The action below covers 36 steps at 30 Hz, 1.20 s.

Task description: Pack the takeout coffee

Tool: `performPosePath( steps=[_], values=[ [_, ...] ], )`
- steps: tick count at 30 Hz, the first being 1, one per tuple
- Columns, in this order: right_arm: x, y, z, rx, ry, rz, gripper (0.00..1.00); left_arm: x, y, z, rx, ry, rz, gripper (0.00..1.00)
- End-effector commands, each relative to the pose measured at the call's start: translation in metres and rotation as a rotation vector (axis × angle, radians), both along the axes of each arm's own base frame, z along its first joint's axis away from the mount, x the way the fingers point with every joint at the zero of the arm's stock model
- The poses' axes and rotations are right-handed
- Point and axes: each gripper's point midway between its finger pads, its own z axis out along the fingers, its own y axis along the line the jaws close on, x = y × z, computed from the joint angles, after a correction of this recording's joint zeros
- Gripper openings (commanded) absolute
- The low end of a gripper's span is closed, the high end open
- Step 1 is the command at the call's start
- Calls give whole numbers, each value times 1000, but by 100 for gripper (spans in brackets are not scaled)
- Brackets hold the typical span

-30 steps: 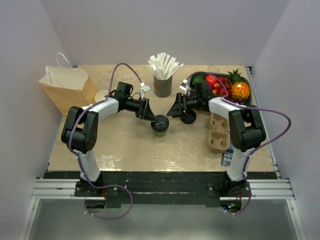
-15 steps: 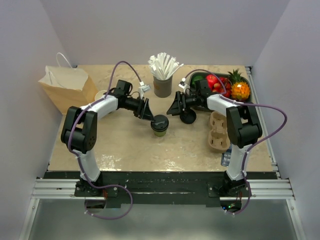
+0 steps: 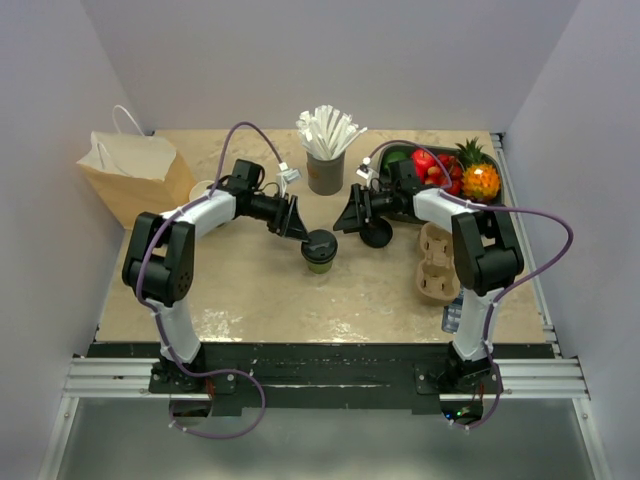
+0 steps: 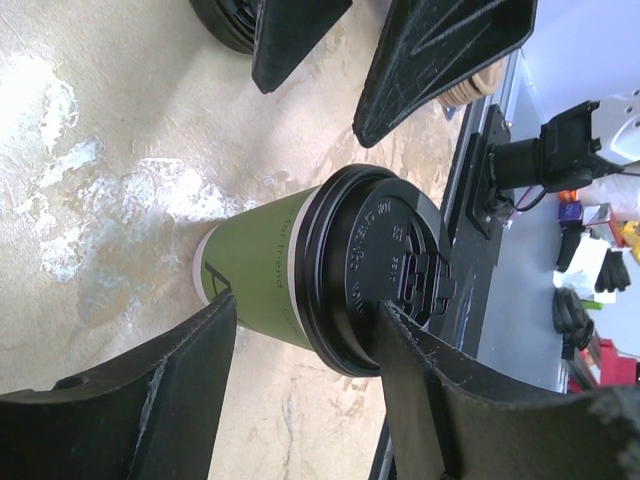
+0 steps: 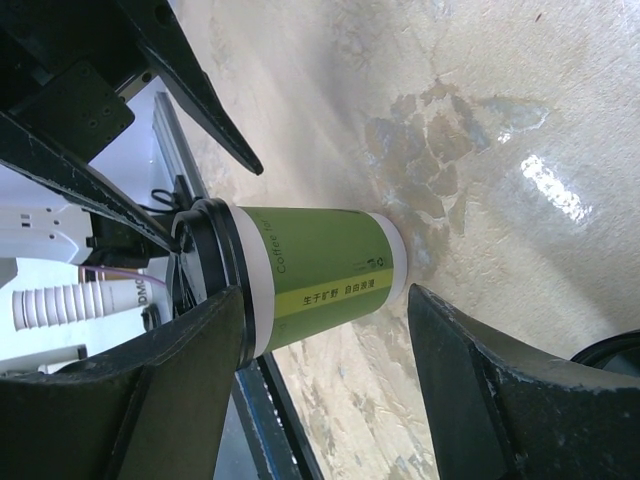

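Where the two arms meet near the middle of the table [image 3: 250, 300], the takeout coffee [image 3: 320, 250] stands upright. It is a small green paper cup with a cream band under a round black lid, a pale rim at its foot and light lettering down its side.

The left gripper [image 3: 300, 228] sits just beside the lid, on the cup's far left. Its jaws are spread wide, with a finger [image 4: 150, 400] reaching toward each side of the cup, and I cannot tell whether either one touches it. The right gripper [image 3: 348, 215] hangs a little apart on the other side, jaws also wide and holding nothing.

A loose round black piece [image 3: 376, 235] lies just right of the cup. Bare tabletop runs from the cup to the near edge. Behind it is the grey cup of straws [image 3: 326, 172]. The paper bag [image 3: 135, 172] sits at the far left corner, and the cardboard cup carrier [image 3: 437, 262] is by the right edge.
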Motion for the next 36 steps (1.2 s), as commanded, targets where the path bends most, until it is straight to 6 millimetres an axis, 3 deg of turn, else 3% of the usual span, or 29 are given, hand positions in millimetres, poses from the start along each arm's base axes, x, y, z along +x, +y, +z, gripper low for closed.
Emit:
performPosePath(
  steps=[1, 21, 25, 29, 33, 36],
  values=[
    [2, 12, 15, 44, -43, 43, 71, 13, -6, 16, -53, -29, 2, 62],
    [-10, 12, 11, -7, -47, 55, 69, 18, -11, 11, -43, -40, -6, 61],
    [-23, 1, -8, -97, -30, 27, 66, 29, -16, 22, -54, -98, -18, 62],
    [-24, -1, -8, -123, -47, 11, 66, 39, -16, 31, -47, -155, -25, 64],
    [-35, 4, -12, -168, -65, 19, 66, 44, -9, 44, -4, -253, -49, 64],
    [-46, 15, -18, -196, -88, 49, 66, 36, 3, 56, 49, -328, -60, 64]
  ],
)
